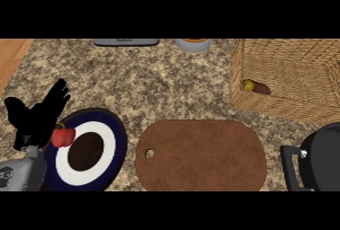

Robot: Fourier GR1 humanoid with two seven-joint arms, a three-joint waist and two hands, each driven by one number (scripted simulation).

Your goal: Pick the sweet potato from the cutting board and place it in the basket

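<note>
Only the left arm is showing. The left hand (36,117) is appearing matte black throughout, fingers and thumb alike, with a slim, tapering outline. The forearm (23,175) below is showing light grey with a smooth, rounded casing. A small dark marking is sitting on its outer side.

A single head view looks steeply down onto the speckled brown stone desk (166,81) from above its near edge, facing away from the robot. The brown rounded wooden cutting board (203,155) lies at lower centre, fairly close. Right of and beyond the board the woven wicker basket (292,63) is cut by the frame's right side.
</note>
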